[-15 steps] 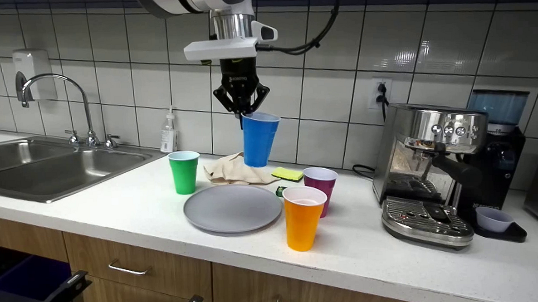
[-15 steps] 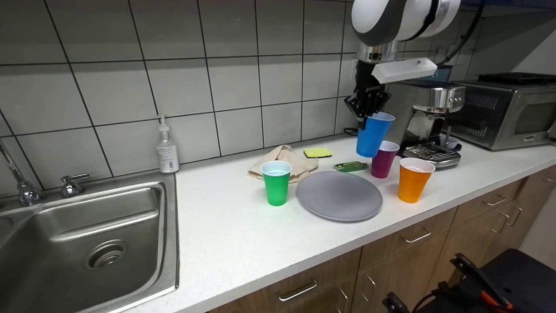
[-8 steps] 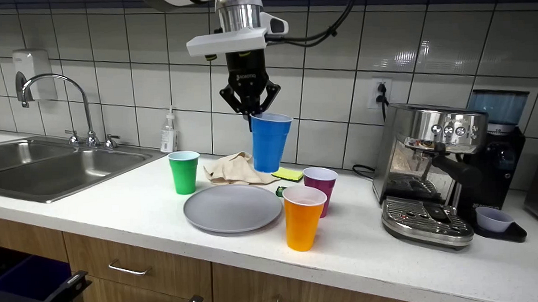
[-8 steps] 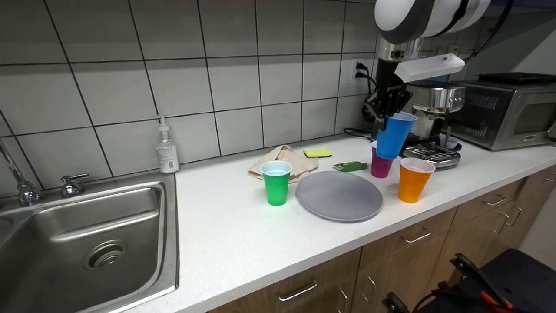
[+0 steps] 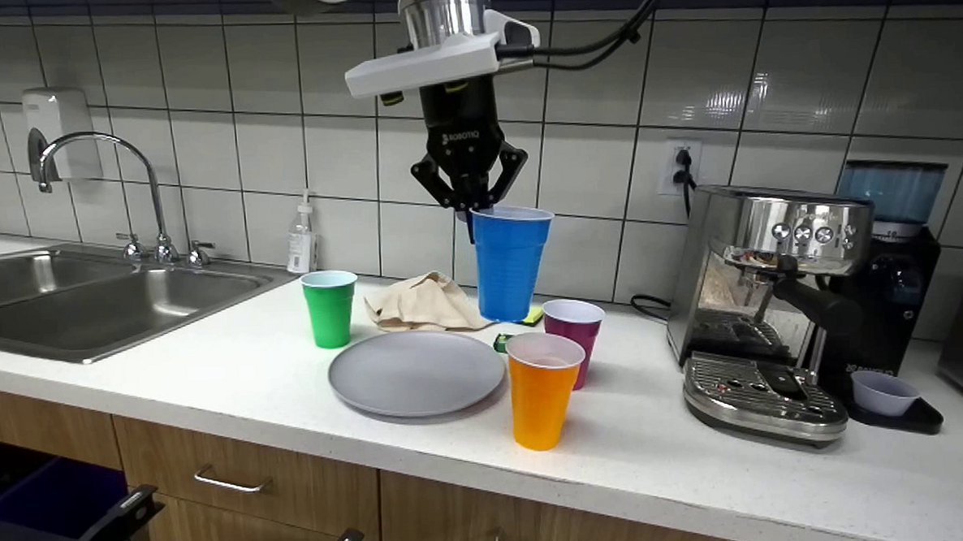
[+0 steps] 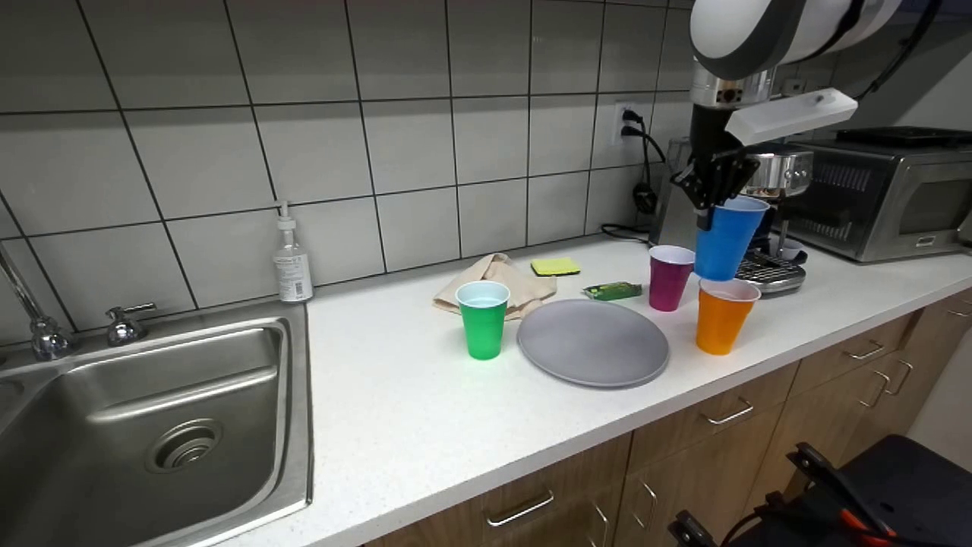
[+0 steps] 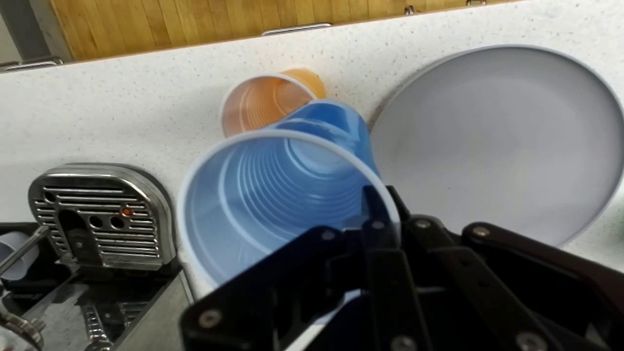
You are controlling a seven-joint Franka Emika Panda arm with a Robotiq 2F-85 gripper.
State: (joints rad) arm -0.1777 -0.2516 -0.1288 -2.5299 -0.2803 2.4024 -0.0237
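The grasp and the lift look done, as far as the pictures show: the tall blue plastic cup with a pale inside (image 5: 514,265) hangs in the air, roughly upright, well clear of the white speckled counter (image 6: 395,410); it is not yet set down or let go, so that part appears to be left; the black jointed fingers (image 7: 375,207) are nearly together, pinching only the thin side of the blue cup at its rim; in the wrist view one tip reaches inside the cup and the other lies outside it. The orange plastic cup with a white rim (image 5: 544,394) looks the nearest one below; in that exterior view a gap shows between its rim and the blue cup's base, so the two are apart; the purple plastic cup (image 6: 670,277) stands near the orange one; the green plastic cup (image 5: 331,314) stands across the round grey plate (image 5: 417,375) from both; a crumpled beige cloth (image 6: 501,281) lies near the plate's edge, beside the flat yellow sponge (image 6: 556,266).
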